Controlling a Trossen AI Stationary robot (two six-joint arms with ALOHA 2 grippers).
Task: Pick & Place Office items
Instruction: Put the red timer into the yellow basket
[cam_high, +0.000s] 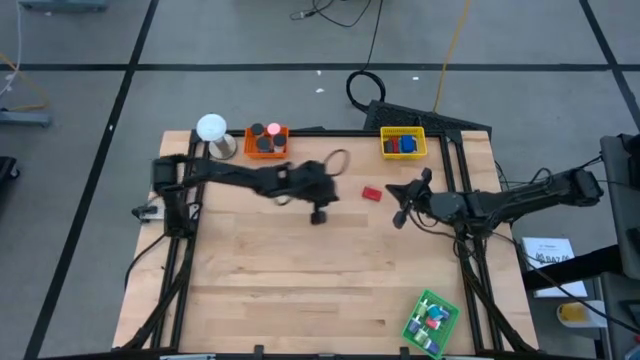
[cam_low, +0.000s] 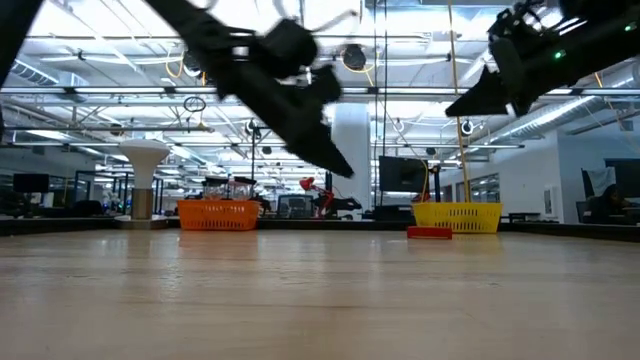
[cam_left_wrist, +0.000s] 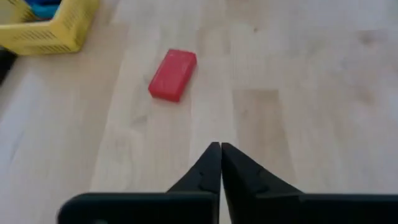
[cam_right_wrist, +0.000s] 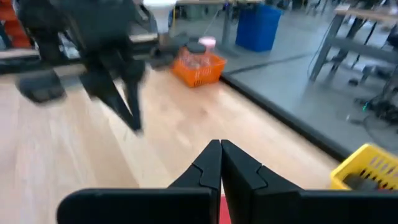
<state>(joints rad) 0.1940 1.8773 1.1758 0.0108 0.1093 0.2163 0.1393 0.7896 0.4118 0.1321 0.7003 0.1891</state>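
A: Status. Left gripper (cam_high: 319, 213) hangs above the table (cam_high: 300, 290), near its middle, fingers pressed together on nothing. Right gripper (cam_high: 402, 215) is also raised, on the other side of the block, clenched and empty.

B: Where is the piece?

A: One red block (cam_high: 372, 194) lies flat on the bare wood, between the two grippers, apart from both. The left wrist view shows it ahead of the closed tips, untouched, with the yellow tray (cam_high: 403, 143) beyond it.

B: And the rest?

A: Already sorted, it seems: dark discs in the orange tray (cam_high: 266, 141), blue pieces in the yellow one, small bits in the green tray (cam_high: 431, 321).

B: So which step?

A: My reading: approach to the last loose item. Next move calls for spreading the fingers, lining up over the block's narrow sides, then descending. Which tray takes red, I cannot tell.
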